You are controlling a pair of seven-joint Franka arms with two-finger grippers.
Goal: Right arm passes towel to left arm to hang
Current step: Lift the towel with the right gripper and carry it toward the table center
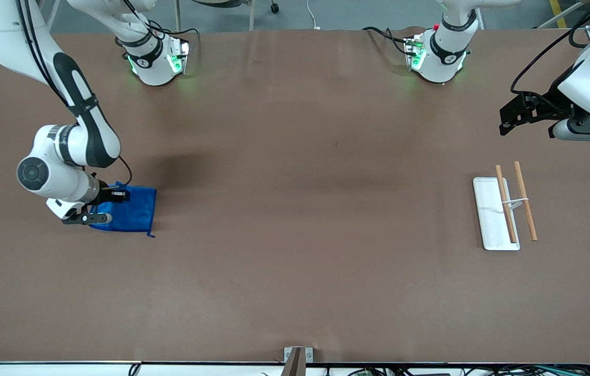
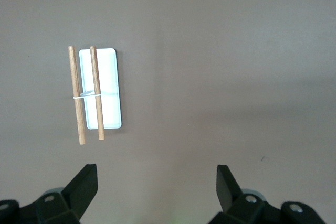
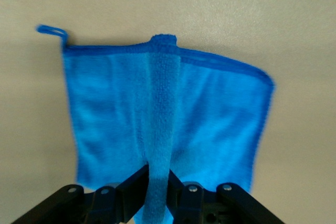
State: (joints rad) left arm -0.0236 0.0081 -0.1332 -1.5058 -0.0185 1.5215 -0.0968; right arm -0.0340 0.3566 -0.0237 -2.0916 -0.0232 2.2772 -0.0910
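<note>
The blue towel (image 1: pixel 132 211) lies on the brown table at the right arm's end, its corner loop (image 1: pixel 151 235) pointing toward the front camera. My right gripper (image 1: pixel 112 204) is low over the towel and shut on a pinched ridge of its cloth. In the right wrist view the ridge (image 3: pixel 161 119) runs up the middle of the towel from between my right gripper's (image 3: pixel 157 182) fingers, and the loop (image 3: pixel 51 31) shows at one corner. My left gripper (image 1: pixel 506 121) is open and empty, held up in the air at the left arm's end; its spread fingers (image 2: pixel 84 184) show in the left wrist view.
A white tray (image 1: pixel 488 209) with two wooden rods (image 1: pixel 525 208) lies on the table at the left arm's end, nearer the front camera than my left gripper. It also shows in the left wrist view (image 2: pixel 109 93). Both arm bases stand along the table's back edge.
</note>
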